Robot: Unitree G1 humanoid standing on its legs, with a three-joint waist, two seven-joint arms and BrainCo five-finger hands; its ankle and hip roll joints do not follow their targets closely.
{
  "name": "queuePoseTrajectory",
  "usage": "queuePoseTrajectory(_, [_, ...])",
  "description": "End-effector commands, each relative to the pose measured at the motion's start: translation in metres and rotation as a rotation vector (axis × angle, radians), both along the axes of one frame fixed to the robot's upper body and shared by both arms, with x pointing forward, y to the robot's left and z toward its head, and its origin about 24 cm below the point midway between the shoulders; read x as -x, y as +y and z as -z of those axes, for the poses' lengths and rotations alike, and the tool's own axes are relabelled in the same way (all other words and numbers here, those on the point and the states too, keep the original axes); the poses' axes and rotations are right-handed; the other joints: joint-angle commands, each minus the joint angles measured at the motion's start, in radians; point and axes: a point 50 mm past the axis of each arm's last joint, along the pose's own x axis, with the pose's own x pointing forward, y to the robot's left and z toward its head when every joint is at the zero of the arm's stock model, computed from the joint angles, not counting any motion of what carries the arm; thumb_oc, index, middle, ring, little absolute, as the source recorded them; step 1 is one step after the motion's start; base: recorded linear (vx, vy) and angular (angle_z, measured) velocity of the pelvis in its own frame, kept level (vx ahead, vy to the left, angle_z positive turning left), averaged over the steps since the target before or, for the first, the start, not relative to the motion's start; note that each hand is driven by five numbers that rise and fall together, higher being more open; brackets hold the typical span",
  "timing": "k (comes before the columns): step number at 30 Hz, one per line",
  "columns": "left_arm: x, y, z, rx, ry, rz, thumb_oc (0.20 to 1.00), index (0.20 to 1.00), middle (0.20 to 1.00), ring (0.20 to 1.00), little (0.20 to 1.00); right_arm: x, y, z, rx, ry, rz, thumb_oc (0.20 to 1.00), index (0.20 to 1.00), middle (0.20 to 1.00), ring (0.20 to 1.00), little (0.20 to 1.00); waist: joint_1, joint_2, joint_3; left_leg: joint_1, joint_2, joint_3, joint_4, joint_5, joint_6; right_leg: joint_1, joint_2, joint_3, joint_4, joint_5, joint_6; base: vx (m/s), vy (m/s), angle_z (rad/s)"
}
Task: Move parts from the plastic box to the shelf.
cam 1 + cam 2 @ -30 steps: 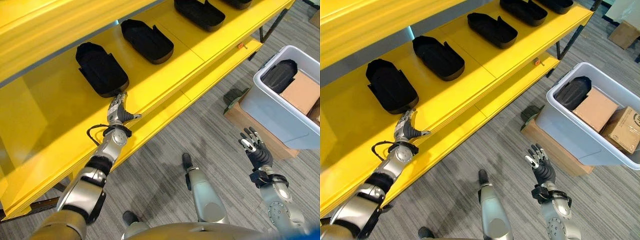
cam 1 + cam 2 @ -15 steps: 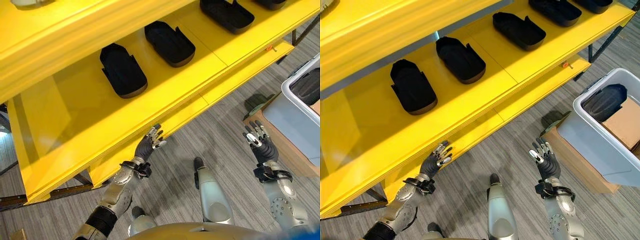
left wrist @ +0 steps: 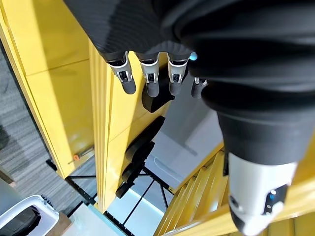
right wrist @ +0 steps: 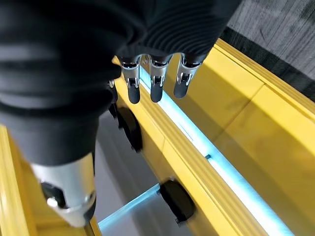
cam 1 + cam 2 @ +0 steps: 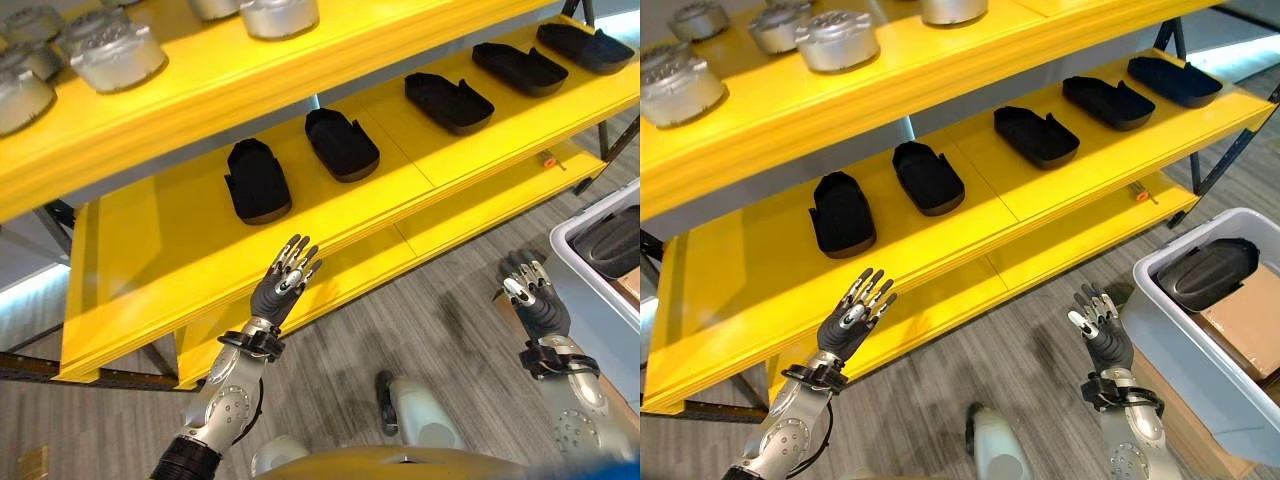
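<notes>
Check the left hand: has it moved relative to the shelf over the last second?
Yes. The left hand has pulled back off the yellow shelf, away from the black part it was touching, and is now open in front of the shelf edge.

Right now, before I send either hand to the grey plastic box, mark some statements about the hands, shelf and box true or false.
1. The left hand holds a black part. False: it is open and empty.
2. Five black moulded parts lie in a row on the yellow middle shelf. True.
3. The grey plastic box is empty. False: one black part and a brown cardboard piece lie inside.
4. The right hand is open, empty, beside the box. True.
5. Silver round metal parts sit on the top shelf. True.
</notes>
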Motion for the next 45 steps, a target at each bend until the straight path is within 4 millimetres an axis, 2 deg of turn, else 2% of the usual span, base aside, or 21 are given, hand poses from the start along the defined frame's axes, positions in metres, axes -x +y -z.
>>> queuePoseTrajectory(1, [-0.005,0.017,-0.024,-0.021,-0.142,-0.071,1.000,1.000,1.000,1.000,1.000,-0.002,0.004,-0.019,0.031,-0.101,-0.049,1.000,1.000,1.000,1.000,1.000,-0.025,-0.001,0.020,-0.081,0.005,-0.012,0.075,0.013,-0.001,0.184,-0.036,0.061,-0.317,0.109,0.124,0.00,0.000,-0.39])
queuePoseTrajectory(2, [-0.005,0.017,-0.024,-0.021,-0.142,-0.071,1.000,1.000,1.000,1.000,1.000,-0.002,0.004,-0.019,0.031,-0.101,-0.049,1.000,1.000,1.000,1.000,1.000,-0.025,-0.001,0.020,-0.081,0.005,-0.012,0.075,0.013,-0.001,0.184,-0.036,0.061,-0.317,0.109,0.124,0.18,-0.052,-0.19])
queuePoseTrajectory(3, [0.005,0.024,-0.018,-0.096,-0.119,-0.105,1.000,1.000,1.000,1.000,1.000,-0.001,0.012,-0.011,0.006,-0.072,-0.088,1.000,1.000,1.000,1.000,1.000,0.022,-0.013,0.013,-0.098,-0.198,-0.181,0.044,-0.080,0.047,0.237,-0.004,0.100,-0.368,0.138,0.129,0.21,-0.057,-0.26])
queuePoseTrajectory(5, [0.006,0.028,-0.021,-0.127,-0.130,-0.127,1.000,1.000,1.000,1.000,1.000,-0.003,0.017,-0.008,-0.017,-0.066,-0.103,1.000,1.000,1.000,1.000,1.000,0.037,-0.012,0.008,-0.089,-0.229,-0.245,0.013,-0.077,0.063,0.253,0.010,0.122,-0.394,0.154,0.134,0.16,-0.030,-0.70])
queuePoseTrajectory(7, [0.011,0.029,-0.013,-0.112,-0.099,-0.143,1.000,1.000,1.000,1.000,1.000,0.001,0.021,0.000,-0.055,-0.037,-0.104,1.000,1.000,1.000,1.000,1.000,0.033,-0.013,-0.027,-0.044,-0.213,-0.216,-0.054,-0.073,0.096,0.284,0.021,0.128,-0.444,0.174,0.140,0.10,0.032,-1.58])
queuePoseTrajectory(13, [0.015,0.030,-0.007,-0.127,-0.061,-0.150,1.000,1.000,1.000,1.000,1.000,0.004,0.024,0.003,-0.077,-0.019,-0.104,1.000,1.000,1.000,1.000,1.000,0.023,-0.009,-0.058,0.021,-0.202,-0.209,-0.155,-0.049,0.116,0.296,0.033,0.146,-0.435,0.171,0.137,0.05,0.038,-0.27])
queuePoseTrajectory(17, [0.013,0.029,-0.011,-0.155,-0.077,-0.141,1.000,1.000,1.000,1.000,1.000,0.005,0.027,0.006,-0.083,-0.006,-0.112,1.000,1.000,1.000,1.000,1.000,0.009,-0.006,-0.047,0.039,-0.194,-0.180,-0.151,-0.064,0.131,0.253,0.049,0.177,-0.337,0.151,0.138,-0.04,0.036,-0.25])
queuePoseTrajectory(20, [0.009,0.032,-0.016,-0.177,-0.097,-0.155,1.000,1.000,1.000,1.000,1.000,0.000,0.031,0.004,-0.078,-0.018,-0.127,1.000,1.000,1.000,1.000,1.000,0.018,-0.002,-0.019,0.031,-0.180,-0.142,-0.110,-0.089,0.143,0.197,0.052,0.151,-0.220,0.128,0.156,-0.05,0.000,-0.46])
queuePoseTrajectory(21, [0.008,0.034,-0.018,-0.184,-0.104,-0.166,1.000,1.000,1.000,1.000,1.000,-0.002,0.033,0.003,-0.079,-0.023,-0.130,1.000,1.000,1.000,1.000,1.000,0.029,0.001,-0.007,0.037,-0.172,-0.122,-0.097,-0.101,0.148,0.174,0.023,0.093,-0.156,0.127,0.176,-0.05,-0.037,-0.43])
queuePoseTrajectory(23, [0.006,0.039,-0.023,-0.201,-0.120,-0.187,1.000,1.000,1.000,1.000,1.000,-0.008,0.041,0.001,-0.094,-0.039,-0.130,1.000,1.000,1.000,1.000,1.000,0.045,0.021,-0.002,0.075,-0.130,-0.056,-0.107,-0.125,0.130,0.132,-0.150,-0.087,-0.134,0.195,0.213,0.00,-0.125,-0.92])
queuePoseTrajectory(24, [0.006,0.039,-0.023,-0.201,-0.120,-0.187,1.000,1.000,1.000,1.000,1.000,-0.008,0.041,0.001,-0.094,-0.039,-0.130,1.000,1.000,1.000,1.000,1.000,0.044,0.022,0.000,0.078,-0.130,-0.057,-0.108,-0.126,0.130,0.135,-0.150,-0.088,-0.134,0.194,0.213,0.05,-0.148,-1.14])
queuePoseTrajectory(26, [0.009,0.043,-0.023,-0.190,-0.115,-0.197,1.000,1.000,1.000,1.000,1.000,-0.010,0.042,-0.001,-0.097,-0.048,-0.132,1.000,1.000,1.000,1.000,1.000,0.037,0.032,-0.001,0.104,-0.108,-0.037,-0.123,-0.139,0.115,0.106,-0.237,-0.098,-0.193,0.258,0.224,0.12,-0.158,-0.78])
queuePoseTrajectory(28, [0.010,0.045,-0.024,-0.203,-0.120,-0.197,1.000,1.000,1.000,1.000,1.000,-0.011,0.041,-0.001,-0.078,-0.047,-0.125,1.000,1.000,1.000,1.000,1.000,0.031,0.026,0.002,0.152,-0.103,-0.023,-0.130,-0.169,0.097,0.096,-0.342,-0.105,-0.306,0.375,0.276,0.21,-0.262,-0.55])
queuePoseTrajectory(31, [0.009,0.046,-0.026,-0.216,-0.129,-0.200,1.000,1.000,1.000,1.000,1.000,-0.011,0.043,-0.002,-0.070,-0.050,-0.129,1.000,1.000,1.000,1.000,1.000,0.031,0.014,-0.002,0.186,-0.091,-0.004,-0.131,-0.190,0.081,0.105,-0.381,-0.142,-0.335,0.418,0.302,0.10,-0.133,-0.36])
queuePoseTrajectory(32, [0.009,0.046,-0.026,-0.216,-0.129,-0.200,1.000,1.000,1.000,1.000,1.000,-0.011,0.043,-0.002,-0.070,-0.050,-0.129,1.000,1.000,1.000,1.000,1.000,0.031,0.014,-0.001,0.186,-0.090,-0.004,-0.131,-0.190,0.081,0.105,-0.381,-0.142,-0.335,0.418,0.302,0.28,-0.370,0.04])
queuePoseTrajectory(33, [0.002,0.040,-0.030,-0.210,-0.158,-0.173,1.000,1.000,1.000,1.000,1.000,-0.009,0.038,-0.002,-0.063,-0.043,-0.105,1.000,1.000,1.000,1.000,1.000,0.025,-0.015,-0.019,0.211,-0.059,0.026,-0.101,-0.233,0.044,0.139,-0.382,-0.203,-0.334,0.384,0.313,0.22,-0.284,0.20])
queuePoseTrajectory(35, [0.000,0.035,-0.029,-0.200,-0.155,-0.162,1.000,1.000,1.000,1.000,1.000,-0.008,0.036,-0.003,-0.061,-0.047,-0.097,1.000,1.000,1.000,1.000,1.000,0.015,-0.016,-0.020,0.201,-0.040,0.022,-0.073,-0.244,0.030,0.152,-0.371,-0.214,-0.330,0.370,0.308,0.22,-0.282,0.26])
queuePoseTrajectory(37, [-0.008,0.027,-0.036,-0.167,-0.193,-0.148,1.000,1.000,1.000,1.000,1.000,-0.011,0.030,-0.011,-0.048,-0.080,-0.089,1.000,1.000,1.000,1.000,1.000,-0.018,-0.005,-0.013,0.188,0.018,0.024,0.006,-0.250,0.005,0.112,-0.344,-0.221,-0.225,0.281,0.274,0.19,-0.275,0.19])
queuePoseTrajectory(38, [-0.008,0.027,-0.036,-0.167,-0.193,-0.148,1.000,1.000,1.000,1.000,1.000,-0.011,0.030,-0.012,-0.047,-0.080,-0.089,1.000,1.000,1.000,1.000,1.000,-0.018,-0.004,-0.013,0.187,0.019,0.024,0.008,-0.251,0.003,0.109,-0.343,-0.220,-0.221,0.277,0.273,0.14,-0.220,0.12])
queuePoseTrajectory(40, [-0.012,0.021,-0.041,-0.144,-0.215,-0.134,1.000,1.000,1.000,1.000,1.000,-0.012,0.025,-0.014,-0.050,-0.093,-0.070,1.000,1.000,1.000,1.000,1.000,-0.053,0.006,0.004,0.203,0.072,0.044,0.006,-0.212,-0.010,0.058,-0.299,-0.200,-0.124,0.210,0.245,0.13,-0.233,-0.05])
queuePoseTrajectory(45, [-0.014,0.022,-0.045,-0.145,-0.231,-0.147,1.000,1.000,1.000,1.000,1.000,-0.011,0.025,-0.012,-0.060,-0.086,-0.075,1.000,1.000,1.000,1.000,1.000,-0.069,0.012,0.000,0.218,0.125,0.068,0.024,-0.134,-0.030,0.020,-0.225,-0.173,-0.076,0.140,0.204,0.12,-0.219,-0.32])
